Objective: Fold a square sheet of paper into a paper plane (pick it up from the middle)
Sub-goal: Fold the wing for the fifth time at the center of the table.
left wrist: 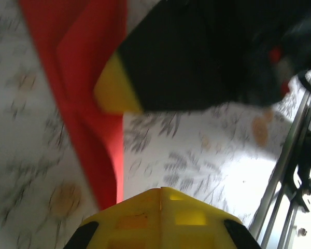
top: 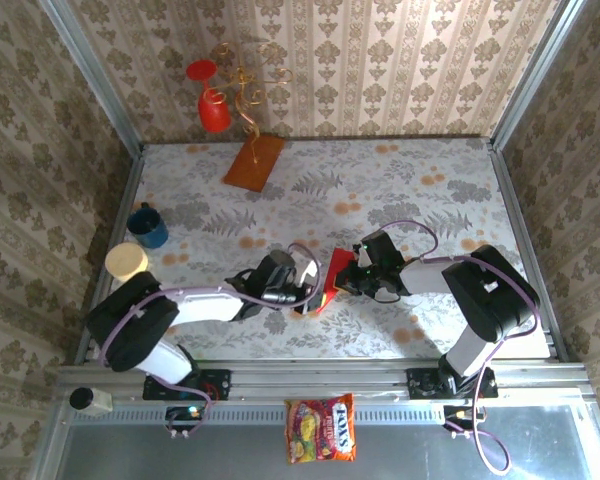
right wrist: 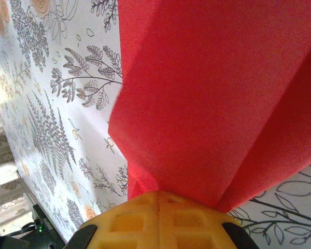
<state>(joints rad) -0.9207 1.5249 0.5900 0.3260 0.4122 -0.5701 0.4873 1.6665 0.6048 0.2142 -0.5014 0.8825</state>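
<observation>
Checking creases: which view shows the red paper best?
Right wrist: the red paper is close and sharp, its folds plain. Left wrist shows it blurred and partly hidden. Top external shows it small and partly covered.

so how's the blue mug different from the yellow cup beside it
The blue mug is dark blue with its open mouth up; the yellow cup is pale yellow and shows a flat, closed-looking top. The mug stands farther back on the table; the cup is nearer the front, at the left edge. Both stand on the left side, well apart from the red paper.
</observation>
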